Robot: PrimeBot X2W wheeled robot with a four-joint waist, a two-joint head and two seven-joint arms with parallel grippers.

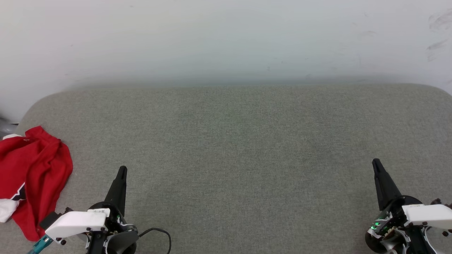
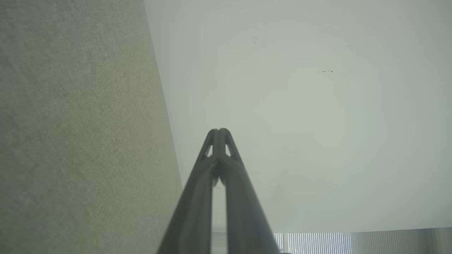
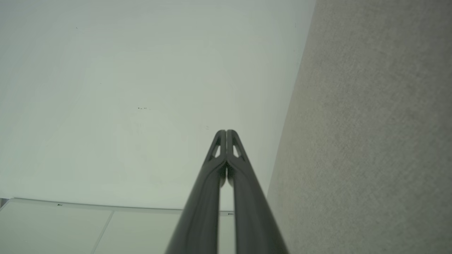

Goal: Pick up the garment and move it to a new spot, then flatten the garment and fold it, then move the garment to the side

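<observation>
Running off-frame at nine o'clock, the garment (image 1: 33,169) leaves its lettering unreadable; wrist views show left gripper (image 2: 219,130) and right gripper (image 3: 226,131) fingers together, empty

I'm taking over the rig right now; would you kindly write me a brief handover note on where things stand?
Left gripper: shut, empty, above the grey fabric surface, lower left.
Right gripper: shut, empty, lower right.
Garment: the red jersey lies crumpled at the surface's left edge, beside the left gripper but apart from it.
Done: nothing shows as finished; the jersey is neither flat nor folded.
Left: pick it up, move it, flatten, fold, set aside.
</observation>
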